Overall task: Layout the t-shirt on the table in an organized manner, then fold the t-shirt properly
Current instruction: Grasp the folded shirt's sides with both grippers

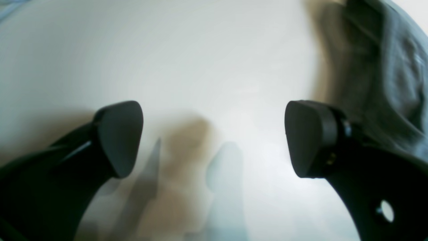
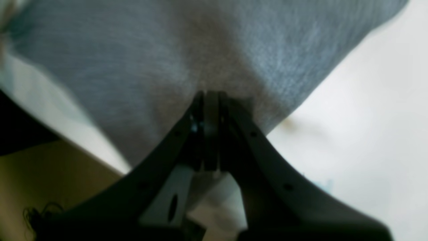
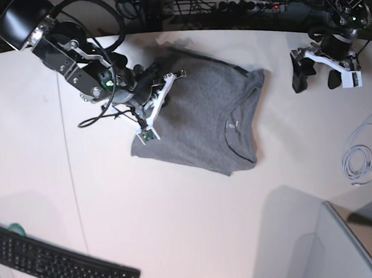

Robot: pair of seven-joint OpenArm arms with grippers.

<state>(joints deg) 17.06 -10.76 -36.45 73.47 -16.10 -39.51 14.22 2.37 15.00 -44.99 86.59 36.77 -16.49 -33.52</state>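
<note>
The white table (image 3: 200,241) has lots of bare room in front of the t-shirt (image 3: 197,122) and on both sides. The grey t-shirt lies near the far curved edge, partly folded over, neck hole pointing right. The right gripper (image 3: 163,84) is shut and empty above the shirt's left part. The left gripper (image 3: 316,74) hangs wide open over bare table, well apart from the shirt

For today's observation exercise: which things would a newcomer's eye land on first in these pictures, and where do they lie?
The grey t-shirt lies partly folded mid-table, neckline toward the right. The right pincer, at the shirt's left edge in the base view, is shut and empty above its fabric. The left pincer hangs wide open over bare table to the shirt's right, holding nothing.
</note>
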